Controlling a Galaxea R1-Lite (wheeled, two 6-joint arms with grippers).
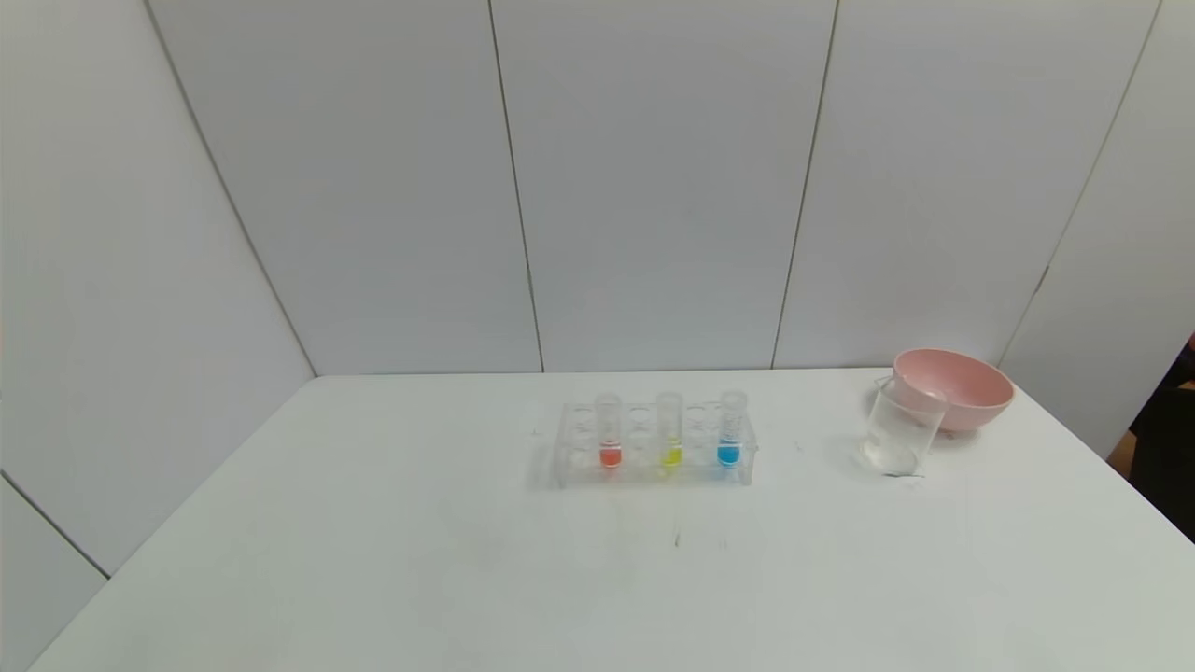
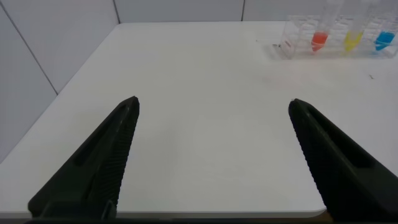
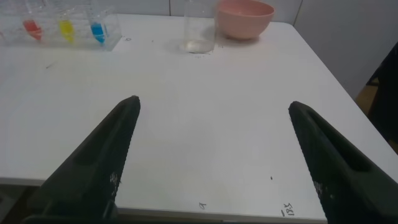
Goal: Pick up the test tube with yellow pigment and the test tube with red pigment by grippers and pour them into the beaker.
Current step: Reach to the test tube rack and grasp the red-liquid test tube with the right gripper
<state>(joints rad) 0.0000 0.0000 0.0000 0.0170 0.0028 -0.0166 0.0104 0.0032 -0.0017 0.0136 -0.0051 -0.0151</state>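
Observation:
A clear rack (image 1: 653, 446) stands mid-table with three tubes upright in it. The test tube with red pigment (image 1: 610, 432) is on the rack's left. The test tube with yellow pigment (image 1: 670, 430) is in the middle. A tube with blue liquid (image 1: 731, 429) is on the right. The clear beaker (image 1: 899, 427) stands to the right of the rack. Neither arm shows in the head view. My left gripper (image 2: 213, 103) hangs open over the table's near left edge, far from the rack (image 2: 339, 37). My right gripper (image 3: 213, 103) is open over the near right edge, short of the beaker (image 3: 199, 28).
A pink bowl (image 1: 952, 386) sits just behind the beaker at the table's far right. The white table (image 1: 373, 560) ends in walls at the back and left. Small ink marks lie near its front edge (image 3: 287, 209).

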